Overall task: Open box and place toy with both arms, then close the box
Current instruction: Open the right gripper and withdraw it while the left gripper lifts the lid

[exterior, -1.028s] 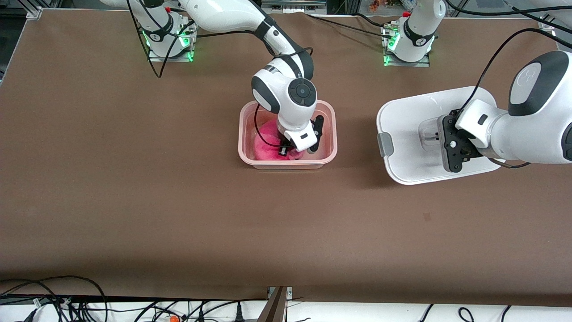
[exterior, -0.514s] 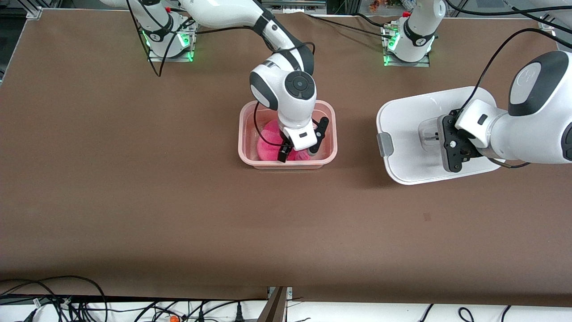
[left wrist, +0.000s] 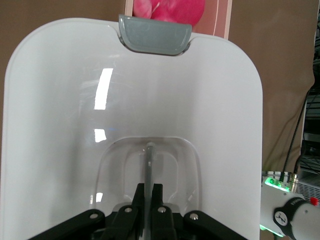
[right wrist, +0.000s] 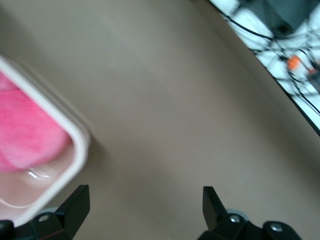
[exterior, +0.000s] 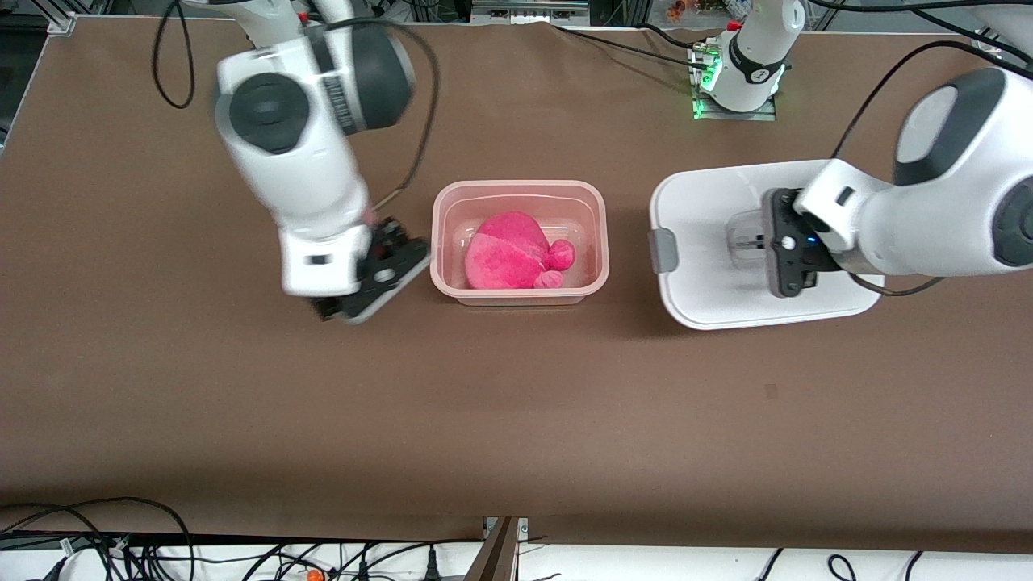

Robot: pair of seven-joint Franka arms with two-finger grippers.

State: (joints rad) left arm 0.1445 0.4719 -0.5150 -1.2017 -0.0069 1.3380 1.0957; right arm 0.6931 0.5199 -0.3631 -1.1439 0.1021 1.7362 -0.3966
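Two cables (exterior: 420, 153) trailing over table (exterior: 242, 403) near box (exterior: 597, 242).

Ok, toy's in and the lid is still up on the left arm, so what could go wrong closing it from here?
1. The left gripper holds the lid only by its thin handle; the lid could swing or tilt and land crooked on the box.
2. The open right gripper hangs beside the box and could be clipped if the lid overshoots.
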